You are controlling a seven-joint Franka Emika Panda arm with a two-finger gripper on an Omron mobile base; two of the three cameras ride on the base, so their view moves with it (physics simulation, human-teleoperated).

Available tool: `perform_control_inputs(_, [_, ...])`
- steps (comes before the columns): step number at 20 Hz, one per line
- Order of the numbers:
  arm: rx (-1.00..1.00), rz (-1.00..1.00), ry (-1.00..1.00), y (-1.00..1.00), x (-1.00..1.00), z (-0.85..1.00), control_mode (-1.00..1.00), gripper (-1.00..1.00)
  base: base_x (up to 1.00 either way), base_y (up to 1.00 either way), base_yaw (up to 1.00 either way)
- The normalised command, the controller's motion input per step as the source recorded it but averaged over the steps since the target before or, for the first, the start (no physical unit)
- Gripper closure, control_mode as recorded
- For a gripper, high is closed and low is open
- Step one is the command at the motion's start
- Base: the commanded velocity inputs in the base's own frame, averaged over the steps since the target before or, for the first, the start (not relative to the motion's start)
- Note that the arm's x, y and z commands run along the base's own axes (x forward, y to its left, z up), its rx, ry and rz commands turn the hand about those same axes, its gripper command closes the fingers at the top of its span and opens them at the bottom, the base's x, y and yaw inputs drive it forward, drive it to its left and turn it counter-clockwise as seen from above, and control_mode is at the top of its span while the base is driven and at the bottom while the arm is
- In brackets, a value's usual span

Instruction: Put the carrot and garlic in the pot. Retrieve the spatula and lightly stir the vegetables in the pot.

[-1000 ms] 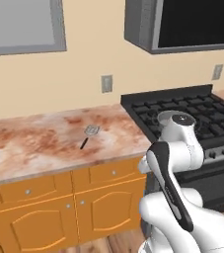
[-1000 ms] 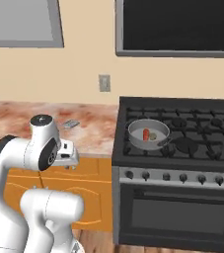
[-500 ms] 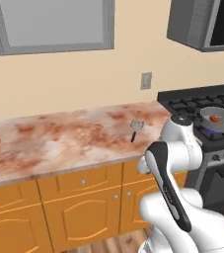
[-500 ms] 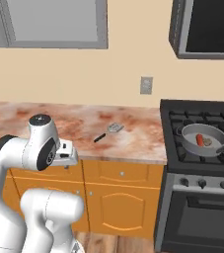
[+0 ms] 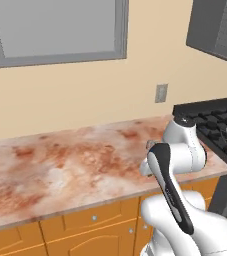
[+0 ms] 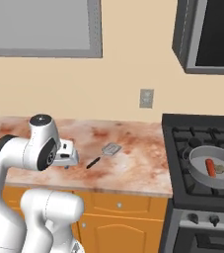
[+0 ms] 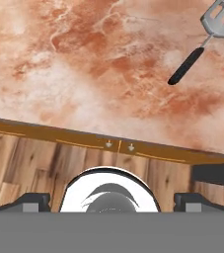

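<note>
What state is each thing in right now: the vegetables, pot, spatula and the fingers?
carrot: lying in the pot, already placed.
garlic: in the pot, beside the carrot.
pot: upright on the stove, on a front burner.
spatula: lying flat on the counter, not yet picked up.
gripper: fingers wide open, holding nothing, short of the spatula.

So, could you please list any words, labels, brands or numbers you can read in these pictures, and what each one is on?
None: there is no readable text in any view.
The black stove's front knobs show no legible markings.
The grey wall outlet plate is blank.
The slotted silver-grey spatula carries no brand.
</note>
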Motion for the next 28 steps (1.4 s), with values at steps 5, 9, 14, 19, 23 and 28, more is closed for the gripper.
perform_control_inputs(5, [0.00,0.00,0.00,0.00,0.00,0.00,1.00,-1.00,0.50,-0.10,-0.09])
perform_control_inputs(9, [0.00,0.00,0.00,0.00,0.00,0.00,1.00,-1.00,0.39,0.00,-0.17])
perform_control_inputs(14, [0.00,-0.14,0.11,0.00,0.28,-0.01,-1.00,-1.00,0.07,0.00,-0.04])
perform_control_inputs(19, [0.00,-0.22,0.21,0.00,0.52,-0.15,-1.00,-1.00,0.00,0.00,0.00])
perform_control_inputs(23, [0.00,-0.14,0.13,-0.34,0.82,-0.38,-1.00,-1.00,0.00,0.00,0.00])
perform_control_inputs(28, [0.00,0.00,0.01,-0.62,0.90,-0.17,-1.00,-1.00,0.00,0.00,0.00])
